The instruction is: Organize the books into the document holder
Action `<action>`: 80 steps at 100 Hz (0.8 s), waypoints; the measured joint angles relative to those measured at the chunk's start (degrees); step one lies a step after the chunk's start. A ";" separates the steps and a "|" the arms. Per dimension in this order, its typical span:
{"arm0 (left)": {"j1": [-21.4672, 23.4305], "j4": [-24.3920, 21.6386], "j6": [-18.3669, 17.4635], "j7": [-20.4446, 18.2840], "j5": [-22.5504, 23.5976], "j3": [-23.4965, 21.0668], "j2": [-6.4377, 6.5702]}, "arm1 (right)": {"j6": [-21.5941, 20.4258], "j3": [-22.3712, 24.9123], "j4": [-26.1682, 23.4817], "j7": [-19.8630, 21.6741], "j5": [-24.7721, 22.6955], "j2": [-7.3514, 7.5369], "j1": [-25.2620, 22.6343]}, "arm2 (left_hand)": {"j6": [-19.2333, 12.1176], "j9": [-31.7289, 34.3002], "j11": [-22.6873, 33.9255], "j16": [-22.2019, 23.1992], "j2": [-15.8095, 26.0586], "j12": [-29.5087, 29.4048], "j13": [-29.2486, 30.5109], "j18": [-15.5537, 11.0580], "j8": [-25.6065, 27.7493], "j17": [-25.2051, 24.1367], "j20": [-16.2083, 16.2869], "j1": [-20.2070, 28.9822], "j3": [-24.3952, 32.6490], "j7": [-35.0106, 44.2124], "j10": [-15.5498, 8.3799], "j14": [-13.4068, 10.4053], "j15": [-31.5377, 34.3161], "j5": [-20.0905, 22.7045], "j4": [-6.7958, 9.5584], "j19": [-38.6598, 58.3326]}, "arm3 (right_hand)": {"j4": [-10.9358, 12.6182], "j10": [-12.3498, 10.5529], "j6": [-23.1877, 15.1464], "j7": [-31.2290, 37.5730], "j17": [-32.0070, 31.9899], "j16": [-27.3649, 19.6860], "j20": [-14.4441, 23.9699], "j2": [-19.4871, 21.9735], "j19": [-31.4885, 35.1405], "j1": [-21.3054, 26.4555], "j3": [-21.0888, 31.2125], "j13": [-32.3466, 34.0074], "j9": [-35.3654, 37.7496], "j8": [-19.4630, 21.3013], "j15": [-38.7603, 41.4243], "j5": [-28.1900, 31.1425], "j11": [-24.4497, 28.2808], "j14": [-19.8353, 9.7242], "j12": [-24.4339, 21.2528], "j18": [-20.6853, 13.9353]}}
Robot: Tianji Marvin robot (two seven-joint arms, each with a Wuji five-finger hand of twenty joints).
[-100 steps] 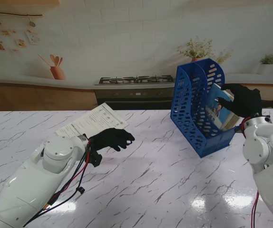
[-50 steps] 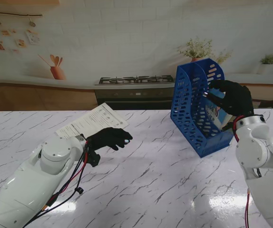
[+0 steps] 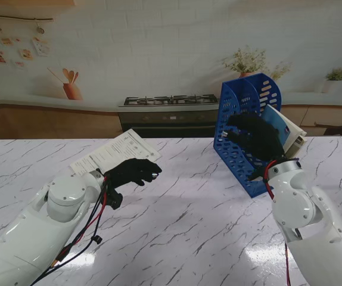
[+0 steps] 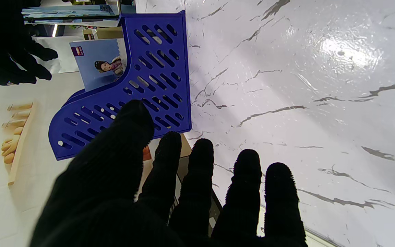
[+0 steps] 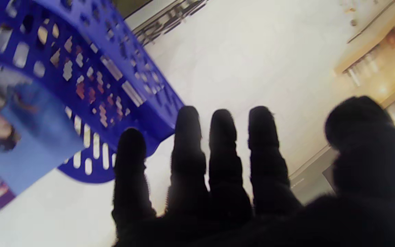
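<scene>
A: Starting from the left edge of the tabletop (image 3: 177, 238): what do we have there?

B: Our left hand (image 3: 134, 172) hovers with loosely curled fingers, holding nothing. Just beyond it, toward the far edge, lies one printed sheet (image 3: 114, 152), its long axis running diagonally toward the far right.

A: And on the right?

B: One blue document holder (image 3: 239, 140) stands near the far right corner. At least two books sit in it, leaning out past its right side. Our right hand (image 3: 255, 138), fingers spread and empty, is raised in front of the holder.

A: So which hand takes the sheet?

B: We judge the left; it is far nearer.
</scene>
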 measured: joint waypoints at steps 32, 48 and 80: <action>2.01 -1.25 -2.20 2.74 10.29 -3.09 0.16 | -4.64 -5.48 4.46 -0.06 6.04 -0.68 -0.55 | -0.08 0.00 -0.34 -3.48 0.05 -0.36 0.00 -7.19 0.00 -0.37 -2.69 -0.01 0.00 0.00 -0.01 -3.95 -1.68 0.01 0.00 -4.25 | 2.27 0.01 0.21 0.13 -0.18 0.03 0.01 0.08 -0.71 0.00 -0.31 0.00 0.00 0.77 0.00 0.00 0.02 0.00 0.11 0.04; 2.33 -0.43 -4.04 5.10 12.36 -4.87 0.26 | -5.35 -6.73 6.78 0.36 7.67 -1.06 -0.73 | -0.75 0.00 -0.35 -4.49 1.22 -0.65 0.00 -8.48 0.00 -0.76 -3.47 -0.70 0.01 0.05 -0.52 -4.47 -1.71 0.01 0.00 -5.35 | 2.28 0.03 0.24 0.13 -0.73 0.03 0.01 0.61 -1.00 0.00 -0.47 0.00 0.00 0.78 0.00 0.00 0.02 0.01 0.11 0.12; -1.88 6.74 -7.91 5.99 23.30 -4.72 0.96 | -5.39 -8.48 9.27 0.87 8.77 -1.23 -0.25 | -1.52 -1.41 -1.60 -6.73 1.92 -2.05 -2.00 -10.15 -0.02 -0.89 -7.49 -2.86 -0.09 0.05 -1.76 -6.13 -2.92 -0.66 0.00 -13.09 | 2.29 0.20 0.26 0.13 -0.89 0.03 0.02 0.70 -1.38 0.00 -0.83 0.00 0.00 0.78 0.00 0.00 0.02 0.04 0.11 0.15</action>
